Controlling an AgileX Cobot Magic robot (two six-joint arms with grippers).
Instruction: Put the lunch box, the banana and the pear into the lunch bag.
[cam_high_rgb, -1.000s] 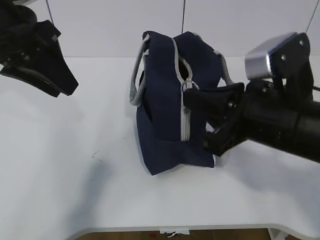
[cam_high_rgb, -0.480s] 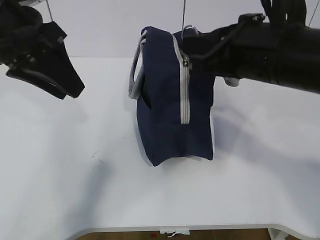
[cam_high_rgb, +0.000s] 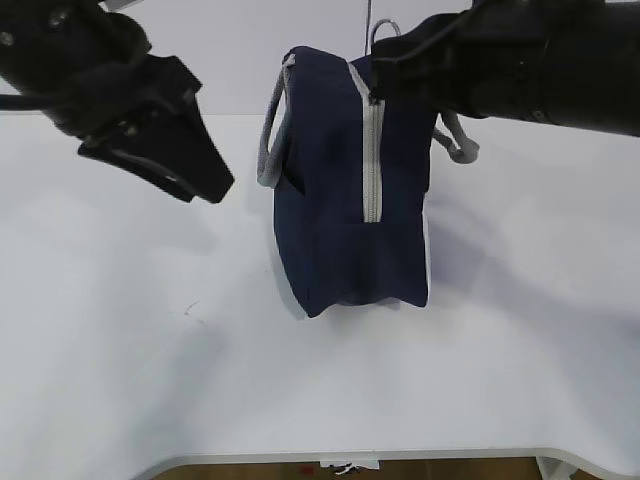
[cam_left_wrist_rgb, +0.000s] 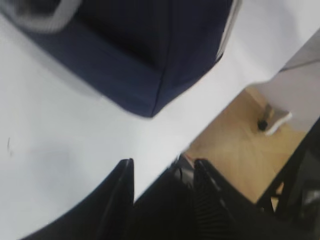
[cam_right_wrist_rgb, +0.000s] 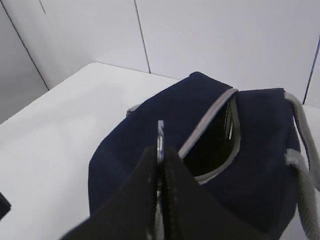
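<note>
- The left gripper (cam_high_rgb: 205, 185) hangs above the white table (cam_high_rgb: 120, 350), left of the lunch bag (cam_high_rgb: 345, 200) and apart from it; its two fingers (cam_left_wrist_rgb: 122, 187) stand spread with nothing between them.
- The lunch bag stands upright near the middle of the table, a navy fabric bag.
- A grey handle (cam_high_rgb: 268, 150) loops down its left face; a second handle (cam_high_rgb: 455, 140) shows on the right, behind the arm.
- The grey zipper (cam_high_rgb: 372, 160) runs down the near face and looks shut there; in the right wrist view the top of the bag gapes open (cam_right_wrist_rgb: 217, 140), dark inside.
- The right gripper (cam_high_rgb: 385, 60) sits at the bag's top edge, its jaws pinched together on the metal zipper pull (cam_right_wrist_rgb: 160, 135).
- The lunch box, banana and pear are not seen in any view.
</note>
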